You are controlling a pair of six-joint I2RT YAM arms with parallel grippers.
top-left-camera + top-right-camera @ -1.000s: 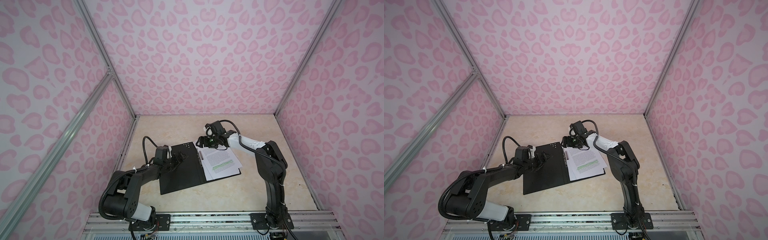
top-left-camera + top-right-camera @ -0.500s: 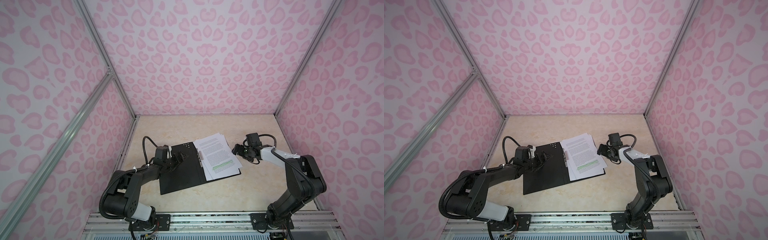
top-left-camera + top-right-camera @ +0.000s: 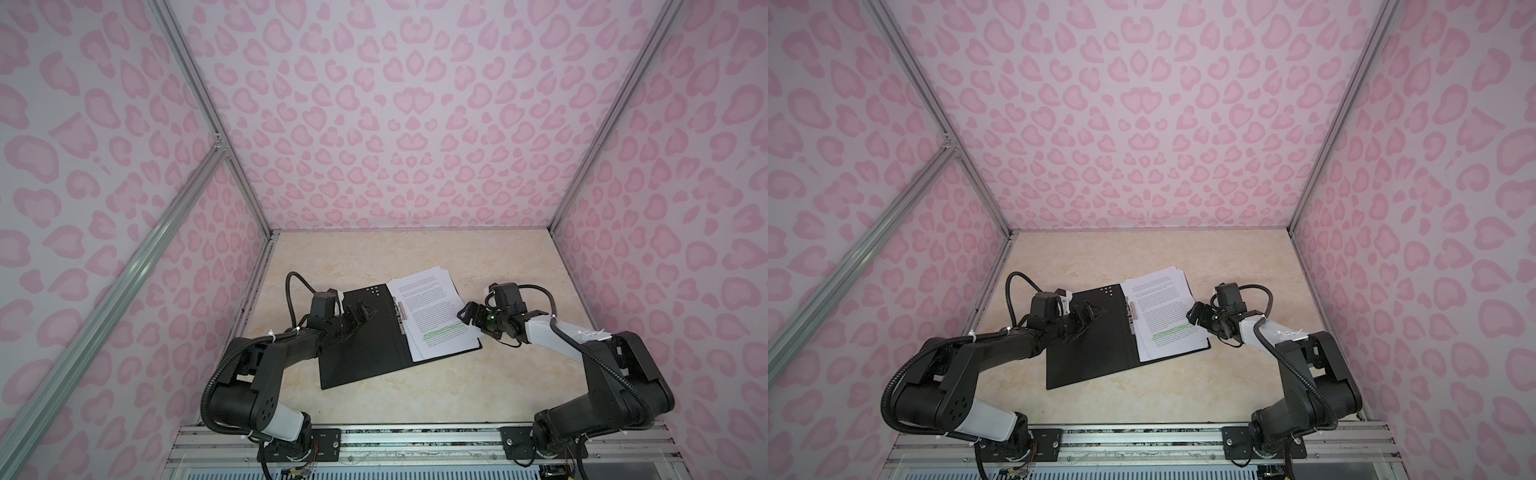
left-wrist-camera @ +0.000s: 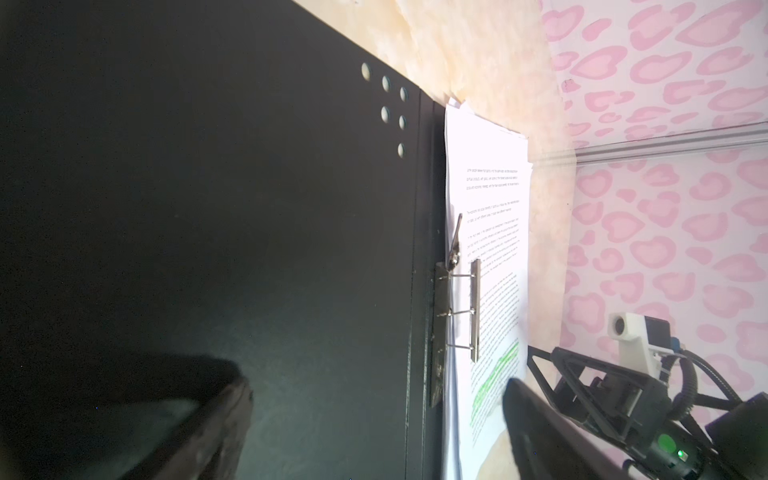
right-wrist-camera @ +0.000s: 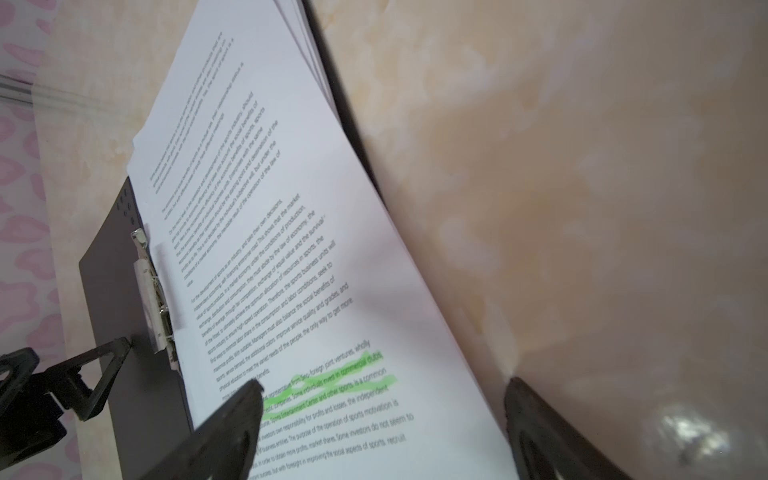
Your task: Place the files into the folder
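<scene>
The files are a thin stack of white paper sheets with dense black print. They lie slightly fanned on the right inner half of the open folder, and their far ends go over its far edge. Two lines on the top sheet are marked in green. In the right wrist view, words such as "joint ventures" and "the only way to get more" can be read on the files.

The folder is flat and matt black inside, with six small pale dots near one far corner. A shiny metal clip with a bar on three thin wires sits along the spine, over the sheets' inner edge.

The left gripper is wide open above the bare black cover and holds nothing. The right gripper is also spread wide and empty; one finger is over the paper, the other over the table.

The table is smooth beige with a marble pattern. The walls carry pink blotches.
</scene>
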